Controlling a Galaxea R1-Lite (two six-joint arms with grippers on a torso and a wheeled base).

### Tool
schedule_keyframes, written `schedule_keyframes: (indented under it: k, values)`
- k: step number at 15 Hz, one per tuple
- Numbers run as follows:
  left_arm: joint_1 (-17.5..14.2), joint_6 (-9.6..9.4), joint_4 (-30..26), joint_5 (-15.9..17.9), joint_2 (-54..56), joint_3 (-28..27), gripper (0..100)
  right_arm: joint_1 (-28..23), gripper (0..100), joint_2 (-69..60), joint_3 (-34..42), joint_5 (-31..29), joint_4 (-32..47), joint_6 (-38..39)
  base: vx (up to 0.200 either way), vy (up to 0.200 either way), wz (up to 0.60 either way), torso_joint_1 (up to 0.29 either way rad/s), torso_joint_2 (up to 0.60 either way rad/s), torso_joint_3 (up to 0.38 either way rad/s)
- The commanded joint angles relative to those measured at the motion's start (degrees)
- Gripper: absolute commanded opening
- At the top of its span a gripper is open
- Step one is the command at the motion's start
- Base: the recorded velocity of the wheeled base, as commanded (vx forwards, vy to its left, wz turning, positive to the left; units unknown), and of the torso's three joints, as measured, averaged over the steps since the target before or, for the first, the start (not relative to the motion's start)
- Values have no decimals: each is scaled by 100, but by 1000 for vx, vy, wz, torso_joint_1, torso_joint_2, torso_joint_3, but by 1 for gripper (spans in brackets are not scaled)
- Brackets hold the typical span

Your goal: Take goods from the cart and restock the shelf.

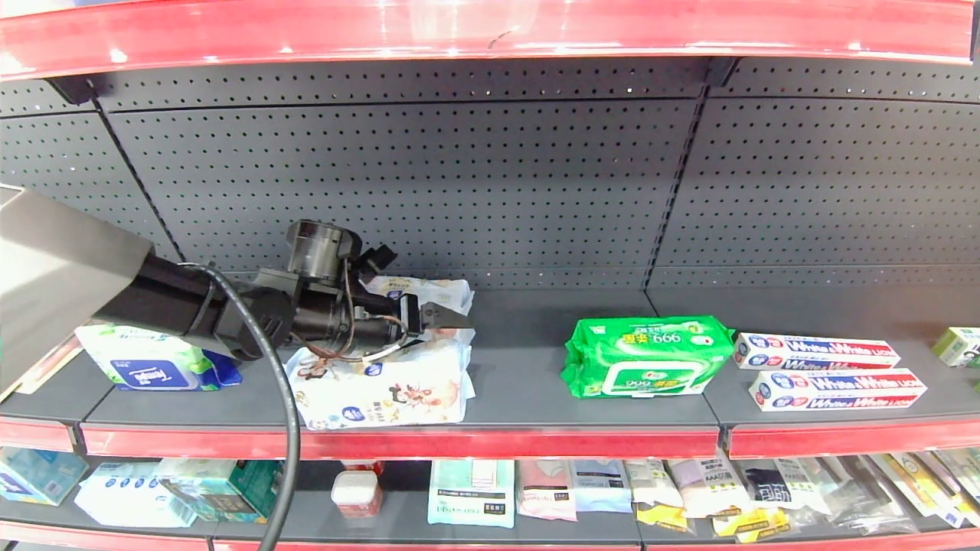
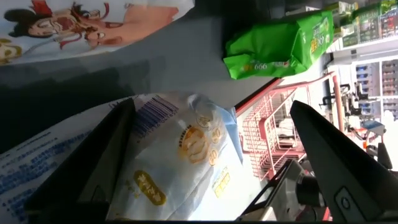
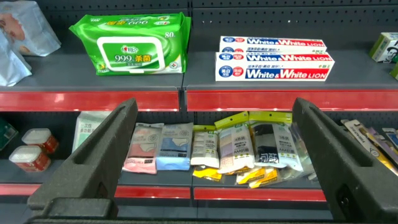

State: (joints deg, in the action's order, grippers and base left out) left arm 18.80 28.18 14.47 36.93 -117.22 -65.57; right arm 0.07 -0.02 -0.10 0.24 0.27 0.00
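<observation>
Two grippers, both spread. Left gripper [image 2: 212, 106] straddles one white wipes pack [image 2: 180, 162] on the shelf [image 1: 521, 383], left of middle. One cartoon-printed pack [image 1: 383, 394] lies just beside it, farther back. Right gripper [image 3: 214, 102] is empty. Rightward lie one green pack [image 1: 647, 356] and two toothpaste boxes [image 1: 815, 352]. One blue pack [image 1: 153, 360] lies at the left end.

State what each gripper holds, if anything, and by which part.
Nothing. The left gripper stands open over the white printed plastic wipes pack; the right gripper is open, empty.

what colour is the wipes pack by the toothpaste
Green wipes pack, white flap; best in right wrist view.
</observation>
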Motion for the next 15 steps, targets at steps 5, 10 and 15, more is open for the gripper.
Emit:
schedule_keyframes:
  k: [5,10,15]
  values:
    - [10,12,-6,131,51,36,100,1,100,2,1,2,0,0,0,0,0,0,0,0]
    - [1,3,-14,148,95,124,100,1,100,2,1,2,0,0,0,0,0,0,0,0]
    - [1,3,-67,227,156,194,100,1,100,2,1,2,0,0,0,0,0,0,0,0]
